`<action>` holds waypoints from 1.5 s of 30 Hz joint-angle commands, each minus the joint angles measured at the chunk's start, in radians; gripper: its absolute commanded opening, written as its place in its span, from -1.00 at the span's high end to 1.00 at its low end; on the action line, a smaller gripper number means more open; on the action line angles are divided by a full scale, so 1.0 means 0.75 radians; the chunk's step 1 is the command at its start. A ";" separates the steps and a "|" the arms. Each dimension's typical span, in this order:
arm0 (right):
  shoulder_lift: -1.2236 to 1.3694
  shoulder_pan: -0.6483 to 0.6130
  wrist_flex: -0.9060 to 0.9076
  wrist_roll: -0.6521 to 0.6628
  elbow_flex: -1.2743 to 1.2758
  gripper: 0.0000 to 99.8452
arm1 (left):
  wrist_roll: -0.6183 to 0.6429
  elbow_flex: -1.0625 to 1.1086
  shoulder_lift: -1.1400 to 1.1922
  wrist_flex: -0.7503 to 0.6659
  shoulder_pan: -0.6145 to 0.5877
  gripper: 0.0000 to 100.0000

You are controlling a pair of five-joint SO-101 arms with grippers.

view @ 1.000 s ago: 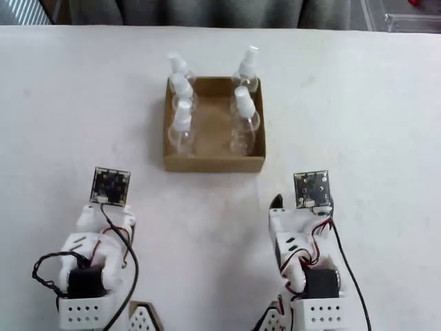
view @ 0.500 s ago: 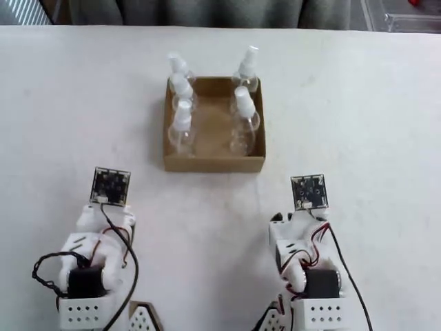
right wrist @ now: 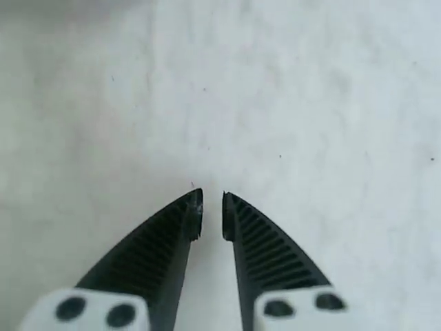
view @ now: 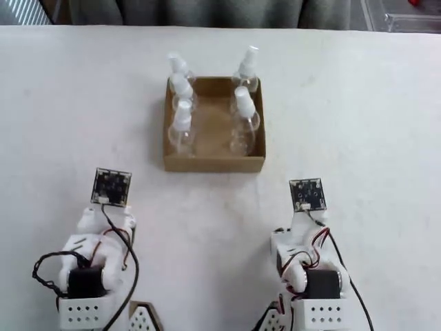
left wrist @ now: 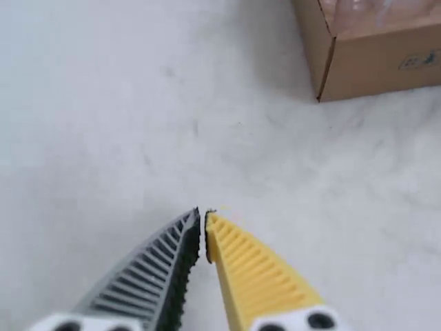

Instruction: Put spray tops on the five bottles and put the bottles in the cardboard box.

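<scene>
A shallow brown cardboard box point(view: 213, 164) sits at the middle of a white table point(view: 358, 124). Five clear plastic bottles with white spray tops appear to stand inside it: three in a row point(view: 181, 131) on the left arm's side and two point(view: 243, 127) on the right arm's side.

Both arms are folded back at the near edge, well apart from the box. The left gripper point(left wrist: 204, 227), one grey finger and one yellow, has its tips pressed together and holds nothing; a corner of the box is visible beyond it. The right gripper point(right wrist: 212, 214), with black fingers, is closed to a thin slit and is also empty, over bare table.

The task looks finished. At most, the next move calls for checking that each top is seated.
</scene>
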 commanded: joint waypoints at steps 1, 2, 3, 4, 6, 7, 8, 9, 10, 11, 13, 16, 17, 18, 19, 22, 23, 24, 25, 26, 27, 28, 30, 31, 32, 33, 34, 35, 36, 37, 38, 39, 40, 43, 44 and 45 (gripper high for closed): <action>-0.013 0.009 0.009 0.016 0.016 0.96 | -0.004 -0.002 -0.001 0.184 -0.003 0.96; -0.013 0.009 0.009 0.016 0.016 0.96 | -0.006 -0.002 -0.001 0.205 -0.003 0.96; -0.013 0.009 0.009 0.016 0.016 0.96 | -0.006 -0.002 -0.001 0.200 -0.003 0.96; -0.013 0.009 0.009 0.016 0.016 0.96 | -0.006 -0.002 -0.001 0.198 -0.003 0.96; -0.013 0.009 0.009 0.016 0.016 0.96 | -0.006 -0.002 -0.001 0.198 -0.007 0.96; -0.013 0.009 0.009 0.016 0.016 0.96 | -0.006 -0.002 -0.001 0.198 -0.005 0.96; -0.013 0.009 0.009 0.016 0.016 0.96 | -0.006 -0.002 -0.001 0.198 -0.005 0.96; -0.013 0.009 0.009 0.016 0.016 0.96 | -0.006 -0.002 -0.001 0.198 -0.005 0.96; -0.013 0.009 0.009 0.016 0.016 0.96 | -0.006 -0.002 -0.001 0.198 -0.005 0.96; -0.013 0.009 0.009 0.016 0.016 0.96 | -0.006 -0.002 -0.001 0.198 -0.005 0.96; -0.013 0.009 0.009 0.016 0.016 0.96 | -0.006 -0.002 -0.001 0.198 -0.005 0.96; -0.013 0.009 0.009 0.016 0.016 0.96 | -0.006 -0.002 -0.001 0.198 -0.005 0.96; -0.013 0.009 0.009 0.016 0.016 0.96 | -0.006 -0.002 -0.001 0.198 -0.005 0.96; -0.013 0.009 0.009 0.016 0.016 0.96 | -0.006 -0.002 -0.001 0.198 -0.005 0.96; -0.013 0.009 0.009 0.016 0.016 0.96 | -0.006 -0.002 -0.001 0.198 -0.005 0.96; -0.013 0.009 0.009 0.016 0.016 0.96 | -0.006 -0.002 -0.001 0.198 -0.005 0.96; -0.013 0.009 0.009 0.016 0.016 0.96 | -0.006 -0.002 -0.001 0.198 -0.005 0.96; -0.013 0.009 0.009 0.016 0.016 0.96 | -0.006 -0.002 -0.001 0.198 -0.005 0.96; -0.013 0.009 0.009 0.016 0.016 0.96 | -0.006 -0.002 -0.001 0.198 -0.005 0.96; -0.013 0.009 0.009 0.016 0.016 0.96 | -0.006 -0.002 -0.001 0.198 -0.005 0.96; -0.013 0.009 0.009 0.016 0.016 0.96 | -0.006 -0.002 -0.001 0.198 -0.005 0.96; -0.013 0.009 0.009 0.016 0.016 0.96 | -0.006 -0.002 -0.001 0.198 -0.005 0.96; -0.013 0.009 0.009 0.016 0.016 0.96 | -0.006 -0.002 -0.001 0.198 -0.005 0.96; -0.013 0.009 0.009 0.016 0.016 0.96 | -0.006 -0.002 -0.001 0.198 -0.005 0.96; -0.013 0.009 0.009 0.016 0.016 0.96 | -0.006 -0.002 -0.001 0.198 -0.005 0.96; -0.013 0.009 0.009 0.016 0.016 0.96 | -0.006 -0.002 -0.001 0.198 -0.005 0.96; -0.013 0.009 0.009 0.016 0.016 0.96 | -0.006 -0.002 -0.001 0.198 -0.005 0.96; -0.013 0.009 0.009 0.016 0.016 0.96 | -0.006 -0.002 -0.001 0.198 -0.005 0.96; -0.013 0.009 0.009 0.016 0.016 0.96 | -0.006 -0.002 -0.001 0.198 -0.005 0.96; -0.013 0.009 0.009 0.016 0.016 0.96 | -0.006 -0.002 -0.001 0.198 -0.005 0.96; -0.013 0.009 0.009 0.016 0.016 0.96 | -0.006 -0.002 -0.001 0.198 -0.005 0.96; -0.013 0.009 0.009 0.016 0.016 0.96 | -0.006 -0.002 -0.001 0.198 -0.005 0.96; -0.013 0.009 0.009 0.016 0.016 0.96 | -0.006 -0.002 -0.001 0.198 -0.005 0.96; -0.013 0.009 0.009 0.016 0.016 0.96 | -0.006 -0.002 -0.001 0.198 -0.005 0.96; -0.013 0.009 0.009 0.016 0.016 0.96 | -0.006 -0.002 -0.001 0.198 -0.005 0.96; -0.013 0.009 0.009 0.016 0.016 0.96 | -0.006 -0.002 -0.001 0.198 -0.005 0.96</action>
